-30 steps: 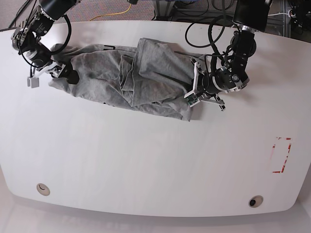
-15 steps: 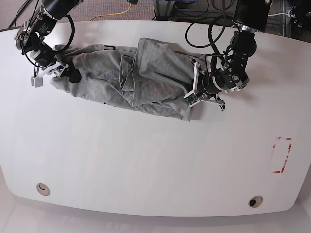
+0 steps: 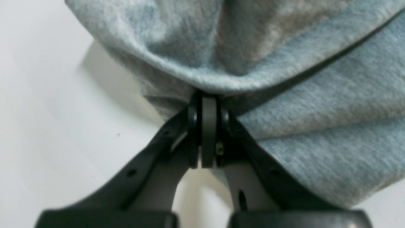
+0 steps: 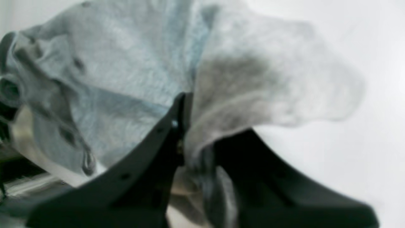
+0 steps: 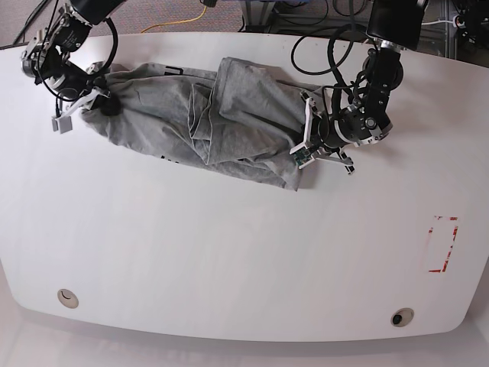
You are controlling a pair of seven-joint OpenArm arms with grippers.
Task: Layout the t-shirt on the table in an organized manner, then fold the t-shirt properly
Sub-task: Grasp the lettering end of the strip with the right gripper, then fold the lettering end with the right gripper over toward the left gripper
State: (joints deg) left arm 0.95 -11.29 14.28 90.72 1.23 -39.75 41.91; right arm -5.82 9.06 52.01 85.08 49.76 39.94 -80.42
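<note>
- The t-shirt lay bunched in a long wrinkled heap on the far half of the table, well away from the red outline mark at the table's near right in the base view.
- The left gripper was at the shirt's end nearer that red mark; the left wrist view showed its jaws pressed together on a pinch of grey fabric, with cloth draped above and to the side of them.
- The right gripper was at the shirt's opposite end, farthest from the red mark. The right wrist view was blurred, but a fold of the shirt ran down between the two dark jaws, which stood narrow around it, so it appeared to be gripping the cloth.
- In the base view that far end of the shirt looked lifted slightly off the table and drawn toward the table's corner.
- Judged step: the laying-out stage, with both ends held so the heap could be stretched; no folding had begun.
- The middle of the shirt was still doubled over itself, with one thick flap lying across the body.
- The next move seemed to call for shifting the right gripper's end of the shirt briefly, then opening that gripper to let the cloth go.
- A thin pinch at either end could slip under tension.
</note>
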